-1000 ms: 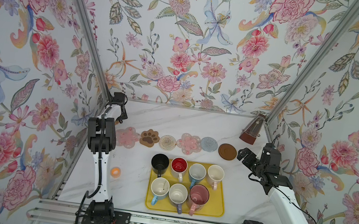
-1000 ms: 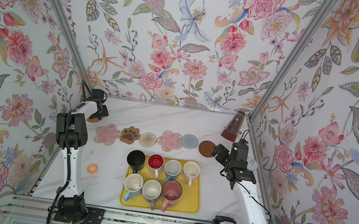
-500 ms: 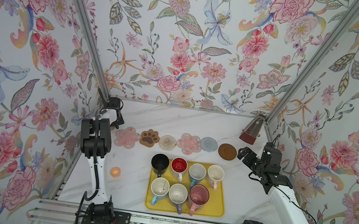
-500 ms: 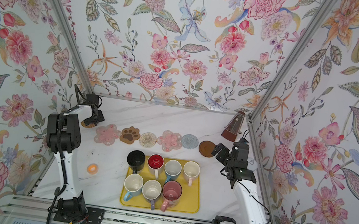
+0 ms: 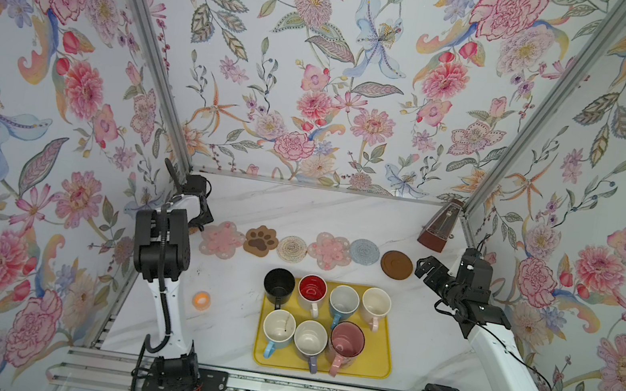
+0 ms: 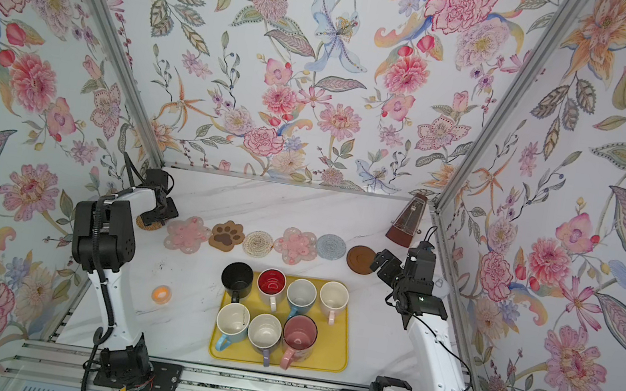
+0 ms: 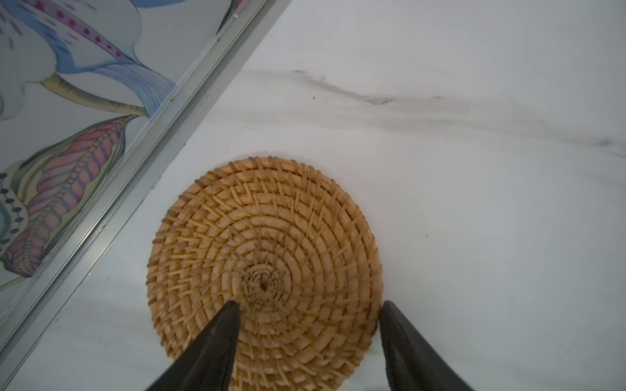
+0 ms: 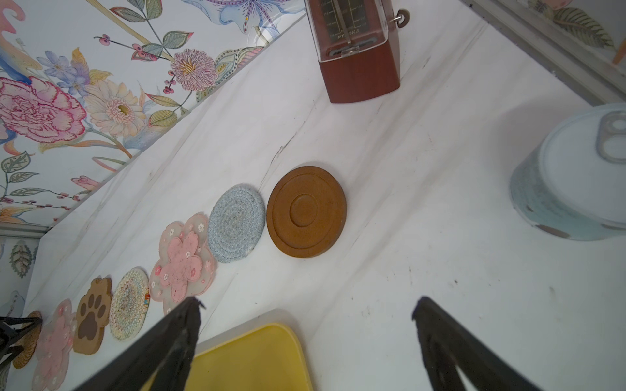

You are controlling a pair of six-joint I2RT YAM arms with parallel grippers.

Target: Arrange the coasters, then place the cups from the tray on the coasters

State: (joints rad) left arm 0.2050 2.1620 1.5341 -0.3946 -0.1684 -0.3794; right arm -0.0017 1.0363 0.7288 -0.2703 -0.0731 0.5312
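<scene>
The left fingers (image 7: 216, 338) stand apart and clasp nothing. One tip is over the woven tan coaster (image 7: 264, 257) close to its middle, the other at its edge. Whether either tip presses on the weave I cannot tell from the wrist view. The coaster lies flat on the surface (image 7: 474, 203), near the wall rail.

The right fingers (image 8: 169, 342) are spread wide and empty, above bare surface between the dark brown disc (image 8: 306, 211) and a corner of the tray (image 8: 257, 359).

In a top view the tan coaster (image 6: 149, 222) sits at the left end of the row, just beside a pink flower coaster (image 6: 187, 234). All seven cups (image 5: 310, 337) stand on the tray (image 5: 378, 366).

By my reading the arranging step is at its close. The next move calls for lifting the left fingers straight off so the light mat is not dragged, then reaching for a cup — the black one (image 5: 279, 283) looks nearest that arm.
</scene>
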